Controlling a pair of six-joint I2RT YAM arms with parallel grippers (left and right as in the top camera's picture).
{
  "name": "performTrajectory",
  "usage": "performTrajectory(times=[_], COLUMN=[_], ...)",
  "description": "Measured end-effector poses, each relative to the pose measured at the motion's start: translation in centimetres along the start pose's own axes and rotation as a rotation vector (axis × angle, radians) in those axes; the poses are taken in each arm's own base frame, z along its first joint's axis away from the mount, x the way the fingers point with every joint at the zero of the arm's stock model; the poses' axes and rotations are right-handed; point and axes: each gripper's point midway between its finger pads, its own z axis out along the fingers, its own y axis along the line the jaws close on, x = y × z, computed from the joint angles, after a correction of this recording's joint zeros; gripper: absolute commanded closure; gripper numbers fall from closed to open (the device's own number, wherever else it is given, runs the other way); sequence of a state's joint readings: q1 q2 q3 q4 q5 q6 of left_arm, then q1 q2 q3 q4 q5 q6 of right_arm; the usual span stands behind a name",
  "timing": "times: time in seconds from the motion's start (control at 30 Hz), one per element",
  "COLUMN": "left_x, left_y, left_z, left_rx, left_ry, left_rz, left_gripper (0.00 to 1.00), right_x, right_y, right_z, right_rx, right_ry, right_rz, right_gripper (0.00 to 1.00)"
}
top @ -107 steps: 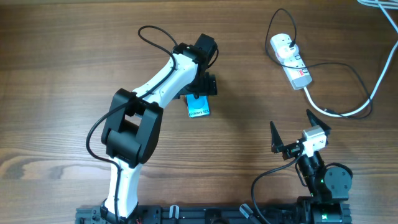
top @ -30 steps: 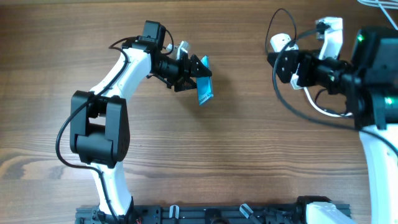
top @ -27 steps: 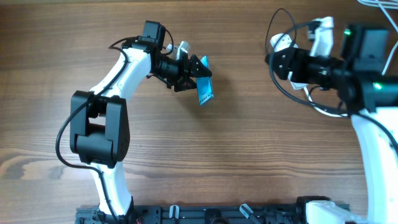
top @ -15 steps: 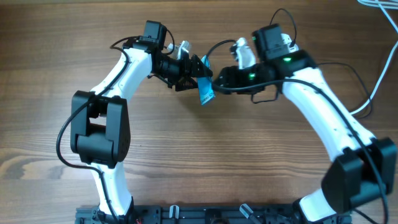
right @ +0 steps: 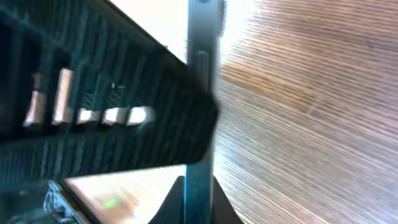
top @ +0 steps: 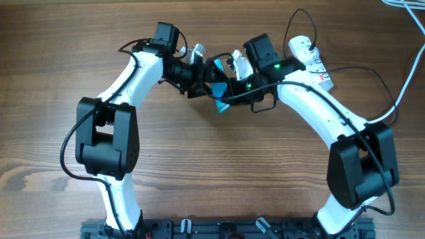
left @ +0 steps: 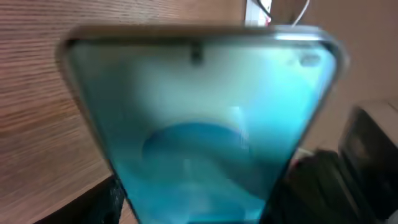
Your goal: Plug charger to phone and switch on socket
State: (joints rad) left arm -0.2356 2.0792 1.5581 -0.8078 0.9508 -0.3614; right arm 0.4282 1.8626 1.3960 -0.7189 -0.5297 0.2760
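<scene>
The phone (top: 220,94), cyan-screened, hangs above the table between both arms. It fills the left wrist view (left: 199,124), blurred. My left gripper (top: 208,78) has a dark finger at each long edge; blur hides whether they still press. My right gripper (top: 230,85) is shut on the phone, which shows edge-on (right: 199,112) between its two black fingertips (right: 199,190). The white socket (top: 317,66) lies at the back right, partly behind my right arm. The charger's white adapter (top: 300,46) sits in it. The black cable (top: 382,83) loops to the right; its connector is not visible.
The socket's thick white cord (top: 378,121) curves along the right side, and more white cables (top: 406,12) cross the back right corner. Both arms meet over the back middle of the wooden table (top: 212,172). The ribbed black body of the left gripper (right: 93,112) fills the right wrist view's upper left.
My right arm swung left from the front right to the phone and its jaws closed on the phone's edge. The left arm rose and lifted the phone off the table.
</scene>
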Motion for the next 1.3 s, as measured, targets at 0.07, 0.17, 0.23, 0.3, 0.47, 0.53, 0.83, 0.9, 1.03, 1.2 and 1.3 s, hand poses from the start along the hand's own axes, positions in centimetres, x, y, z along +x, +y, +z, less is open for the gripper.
performTrajectory(times=[0.07, 0.17, 0.23, 0.3, 0.47, 0.53, 0.83, 0.9, 1.03, 1.2, 1.3], left_x=[0.0, 0.0, -0.3, -0.9, -3.2, -3.5, -2.5, -2.1, -2.2, -2.1, -2.1], left_y=[-0.3, -0.5, -0.8, -1.6, -6.1, -7.6, -11.4, -12.3, -13.4, -14.7, -15.0], left_z=[-0.1, 0.0, -0.1, -0.3, -3.6, -4.9, -6.1, -6.2, -6.8, -7.7, -7.9], left_rx=[0.011, 0.018, 0.031, 0.079, 0.357, 0.434, 0.571, 0.588, 0.600, 0.611, 0.612], left_ry=[0.000, 0.001, -0.010, -0.021, -0.072, -0.078, -0.005, 0.019, 0.014, 0.015, 0.013], left_rz=[0.008, 0.017, 0.037, 0.071, 0.273, 0.346, 0.457, 0.472, 0.509, 0.533, 0.537], left_gripper=[0.09, 0.12, 0.20, 0.26, 0.27, 0.30, 0.53, 0.59, 0.68, 0.74, 0.94], right_x=[-0.2, -0.3, -0.7, -1.2, -3.2, -4.0, -6.8, -7.0, -7.3, -7.7, -7.7], right_y=[0.0, 0.3, 0.4, 0.3, 1.3, 2.1, 5.4, 5.8, 6.5, 7.3, 7.8], right_z=[0.0, -0.3, -1.0, -1.9, -5.4, -6.2, -8.2, -8.4, -9.3, -10.3, -10.9], right_rx=[0.000, -0.043, -0.100, -0.161, -0.390, -0.455, -0.609, -0.624, -0.649, -0.663, -0.683], right_ry=[-0.009, -0.003, -0.010, -0.015, -0.064, -0.086, -0.170, -0.171, -0.183, -0.203, -0.189], right_rz=[0.015, 0.048, 0.074, 0.106, 0.131, 0.116, 0.029, 0.033, 0.013, 0.005, 0.030], right_gripper=[0.96, 0.96, 0.96, 0.96, 0.96, 0.96, 0.96, 0.96, 0.96, 0.96, 0.74])
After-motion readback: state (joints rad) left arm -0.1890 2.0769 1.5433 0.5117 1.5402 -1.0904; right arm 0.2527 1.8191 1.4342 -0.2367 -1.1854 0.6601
